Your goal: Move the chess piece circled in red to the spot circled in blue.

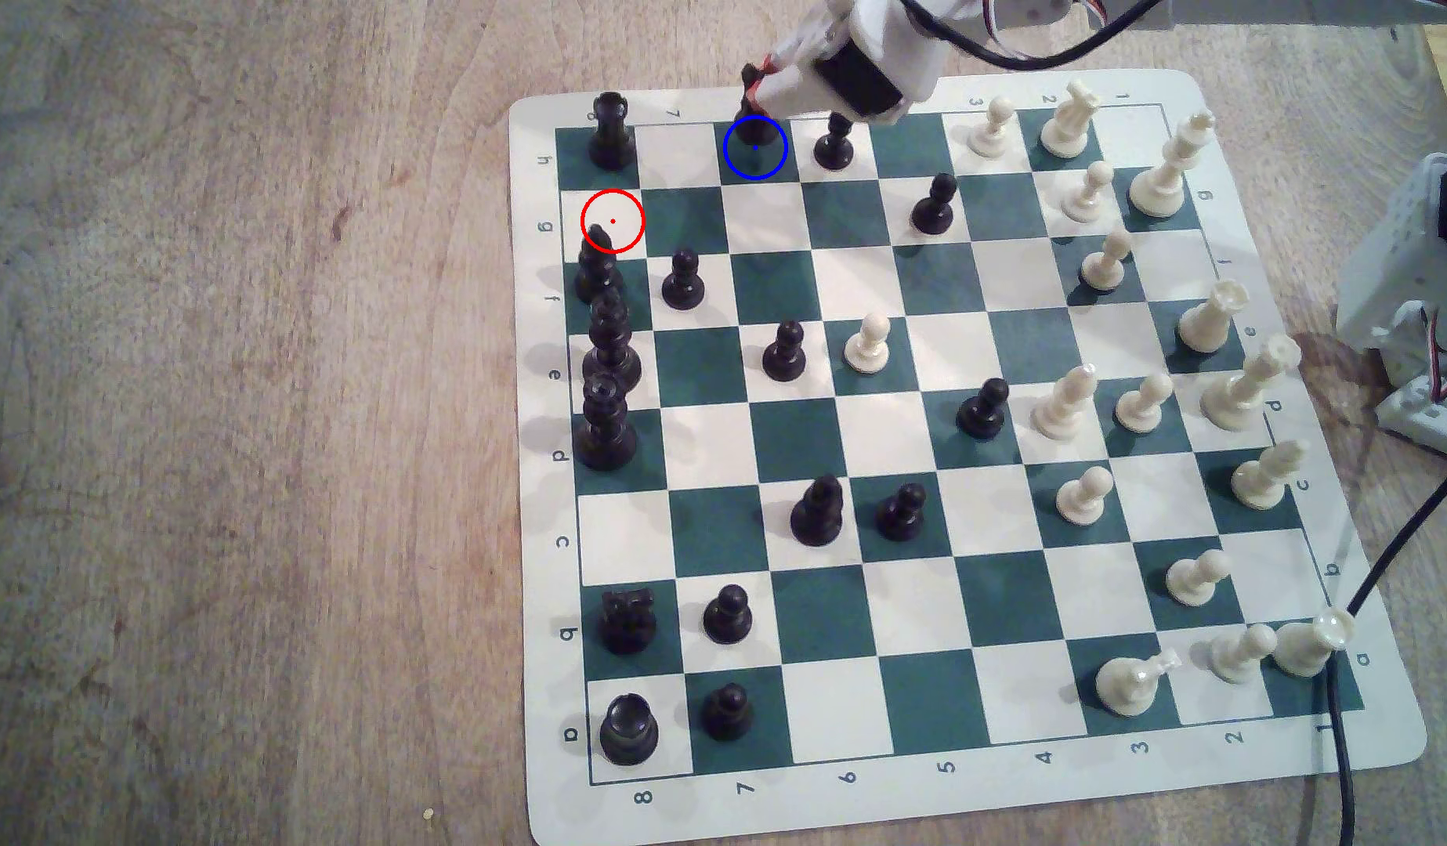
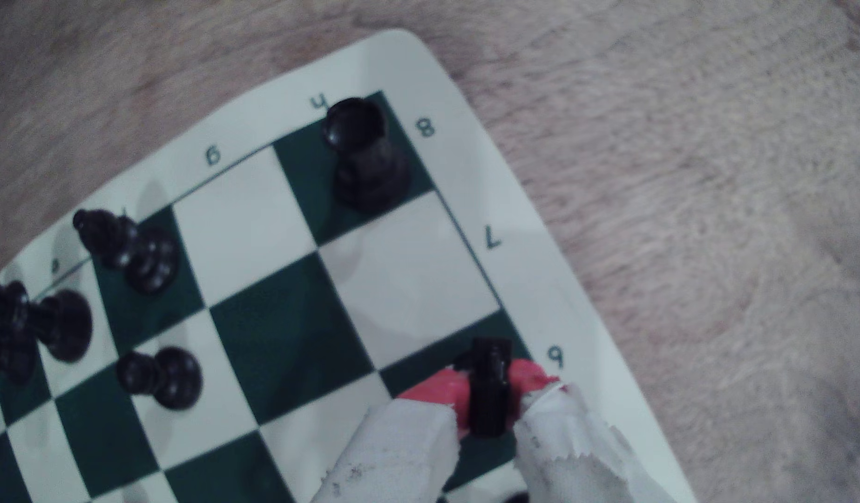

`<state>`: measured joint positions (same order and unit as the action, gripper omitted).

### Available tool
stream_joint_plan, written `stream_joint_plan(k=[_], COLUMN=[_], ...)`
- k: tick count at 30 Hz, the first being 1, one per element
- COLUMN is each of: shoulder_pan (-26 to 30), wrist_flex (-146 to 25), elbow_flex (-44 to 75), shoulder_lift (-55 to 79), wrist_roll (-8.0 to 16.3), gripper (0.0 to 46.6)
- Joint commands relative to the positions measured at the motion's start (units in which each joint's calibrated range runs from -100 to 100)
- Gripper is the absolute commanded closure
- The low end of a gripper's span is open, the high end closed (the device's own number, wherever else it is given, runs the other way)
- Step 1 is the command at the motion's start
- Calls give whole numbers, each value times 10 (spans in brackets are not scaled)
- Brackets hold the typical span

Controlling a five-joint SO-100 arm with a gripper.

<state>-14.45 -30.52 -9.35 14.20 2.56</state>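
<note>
**Mia:** Since the small black plastic knight (image 2: 488, 387) is squeezed between the two red pads (image 2: 440, 389), what should the arm do now?

**Ben:** I think it should go straight down, slowly, until the round base sits flat on the dark green square with the thin blue ring (image 1: 755, 147). Then it should let go gently, so the knight does not tip.

**Mia:** Is the knight on that square yet?

**Ben:** It looks right over it, at the far rim of the green and white chess mat (image 1: 1355, 716). I cannot tell if the base touches.

**Mia:** How is the white end effector (image 1: 759, 96) doing?

**Ben:** It is closed tight on the knight. It is only as wide as the piece.

**Mia:** Anything close by?

**Ben:** A round-headed black pawn (image 1: 834, 145) stands one square from the blue ring, on the exterior view's right. The tall black rook (image 1: 611, 130) is two squares from the ring the other way. Opening just a little should keep the pawn safe.
</note>
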Motion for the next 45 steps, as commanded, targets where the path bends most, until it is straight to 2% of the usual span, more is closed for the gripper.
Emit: stream_joint_plan(k=[1,21,23,24,25,29,45], shoulder_pan=[6,-10,-10,-8,-8,-6,7], wrist_flex=[-2,9,8,5,1,-5,-117], elbow_flex=[11,20,20,20,20,16,8], shoulder_lift=[-13,14,14,14,13,5,-97], wrist_roll=[-1,-3,-3,-3,-3,-3,-7], gripper=[463,462,442,396,373,334,326])
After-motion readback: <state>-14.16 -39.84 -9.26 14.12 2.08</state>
